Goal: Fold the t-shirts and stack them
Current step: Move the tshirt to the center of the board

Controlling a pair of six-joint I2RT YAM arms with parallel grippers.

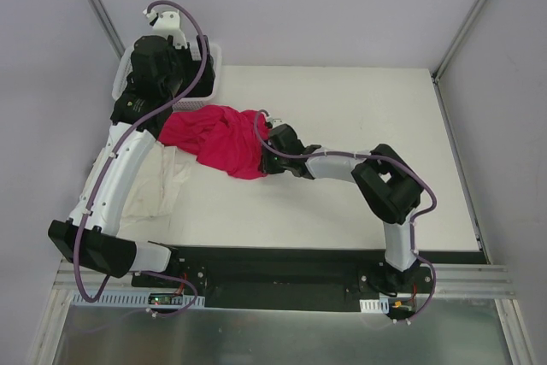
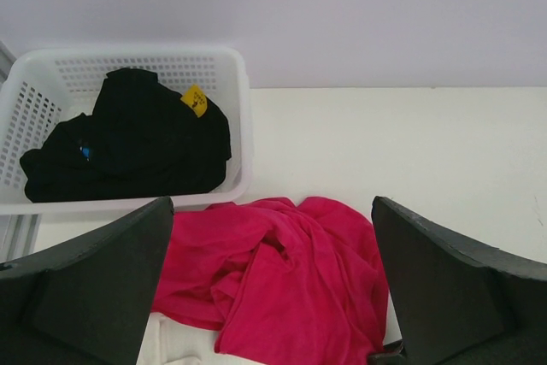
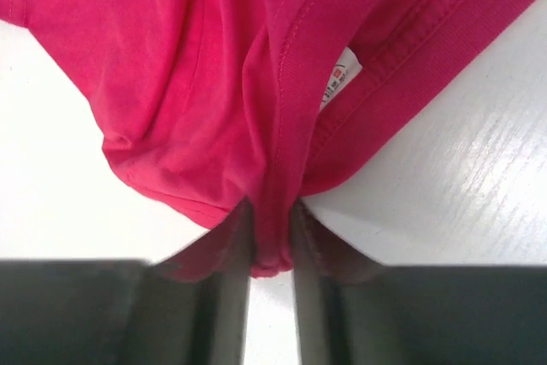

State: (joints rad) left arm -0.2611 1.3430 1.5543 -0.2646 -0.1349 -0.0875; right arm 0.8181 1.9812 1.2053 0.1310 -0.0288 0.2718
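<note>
The magenta-red t-shirt [image 1: 218, 138] lies crumpled on the white table just in front of the basket. My right gripper [image 1: 267, 148] is at the shirt's right edge. In the right wrist view the right gripper [image 3: 272, 230] is shut on a hemmed fold of the magenta-red t-shirt [image 3: 214, 83], next to its white label [image 3: 342, 76]. The cream-white t-shirt [image 1: 158, 185] lies bunched at the left, partly under the red one and under my left arm. My left gripper [image 2: 272, 211] hangs wide open above the red t-shirt [image 2: 282, 284], holding nothing. A strip of the cream-white t-shirt [image 2: 184, 346] shows below.
A white lattice basket [image 2: 244, 126] stands at the table's back left with a black garment [image 2: 137, 143] inside; its rim [image 1: 215, 57] shows behind my left arm. Bare table [image 1: 367, 126] stretches to the right. Walls enclose the back and both sides.
</note>
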